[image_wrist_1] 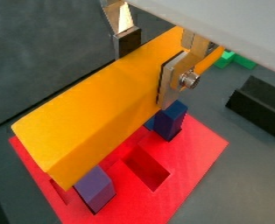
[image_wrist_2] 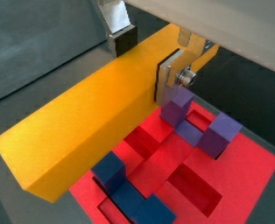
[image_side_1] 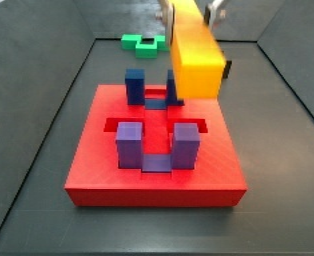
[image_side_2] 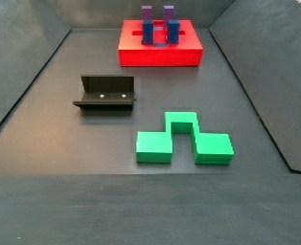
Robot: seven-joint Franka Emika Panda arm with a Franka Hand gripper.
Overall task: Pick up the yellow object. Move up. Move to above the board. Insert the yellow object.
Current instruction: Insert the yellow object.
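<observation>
While the gripper [image_wrist_1: 151, 54] hangs above the board [image_wrist_1: 193, 144], its flat silver fingers [image_wrist_1: 175, 77] are pinched on the yellow object [image_wrist_1: 93, 114], one plate pressed to each long face near the middle of the bar. Both wrist views show the bar reaching away from the jaws, off the floor and clear of the red slab underneath. In a side view the yellow object [image_side_1: 195, 50] is carried above the far part of the board [image_side_1: 153, 175], with the gripper [image_side_1: 189, 8] at its middle, mostly cut off by the picture's edge.

Directly beneath the held bar stand the blue-purple posts [image_wrist_2: 204, 131]; one dark blue post [image_wrist_1: 167, 120] rises just under the fingers and another, more purple one [image_wrist_1: 95, 186] sits below one end of the bar. Whether the bar touches any post cannot be told. Square recesses [image_wrist_1: 148, 168] open in the red surface between the posts.

Beyond the gripper, past the board's far edge, lies the green notched block [image_side_1: 144, 43], well apart from the bar; a scrap of it also shows in a wrist view [image_wrist_1: 228, 59]. To one side of the fingers a black block [image_wrist_1: 262, 105] rests on the grey floor beside the slab. In a side view the fixture [image_side_2: 104, 94] stands between the green notched block [image_side_2: 181, 138] and the board [image_side_2: 160, 50], well away from the gripper's place.
</observation>
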